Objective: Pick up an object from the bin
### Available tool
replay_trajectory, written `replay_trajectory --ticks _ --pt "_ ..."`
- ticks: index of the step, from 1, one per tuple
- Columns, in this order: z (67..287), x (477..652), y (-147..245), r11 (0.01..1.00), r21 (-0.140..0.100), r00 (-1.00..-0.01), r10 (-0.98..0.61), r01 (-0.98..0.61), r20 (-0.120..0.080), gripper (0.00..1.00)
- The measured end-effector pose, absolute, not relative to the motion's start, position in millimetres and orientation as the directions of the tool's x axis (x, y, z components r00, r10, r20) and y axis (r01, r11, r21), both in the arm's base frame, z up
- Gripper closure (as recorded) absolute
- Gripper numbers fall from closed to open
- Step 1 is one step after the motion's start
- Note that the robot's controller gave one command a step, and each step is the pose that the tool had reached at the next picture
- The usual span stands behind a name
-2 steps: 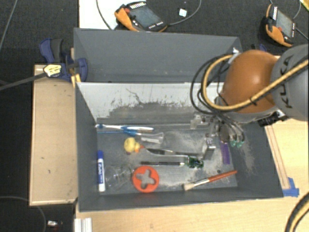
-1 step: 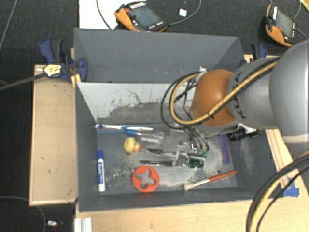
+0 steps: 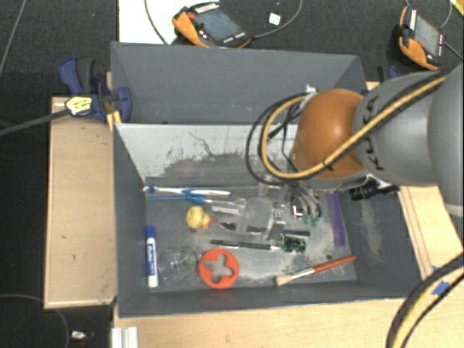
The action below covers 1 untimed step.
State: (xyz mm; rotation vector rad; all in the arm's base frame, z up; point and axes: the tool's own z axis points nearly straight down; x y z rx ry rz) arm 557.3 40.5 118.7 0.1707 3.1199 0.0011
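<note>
In the bin [image 3: 217,85], left to right: a blue-and-white marker [image 3: 151,256] lay along the left wall, toward the front-left corner. A blue-and-white toothbrush [image 3: 187,192] lay along the back edge of the floor, with a yellow toy [image 3: 196,218] just in front of it. A clear plastic bit [image 3: 174,261] sat between the marker and an orange disc [image 3: 218,268] near the front edge. A black pen [image 3: 250,245] lay mid-floor, right of the disc. The gripper [image 3: 279,214] hung low over the pen's right end. Couldn't tell whether it was open or closed. A small green piece [image 3: 293,243] sat at that end of the pen. An orange-handled brush [image 3: 315,270] lay near the front-right corner, and a purple stick [image 3: 336,220] lay along the right side.
</note>
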Motion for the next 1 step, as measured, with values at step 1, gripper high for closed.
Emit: replay_trajectory --ticks 1 --pt "100.3 572.0 41.2 0.949 0.003 -0.949 0.316 0.316 -0.008 0.0"
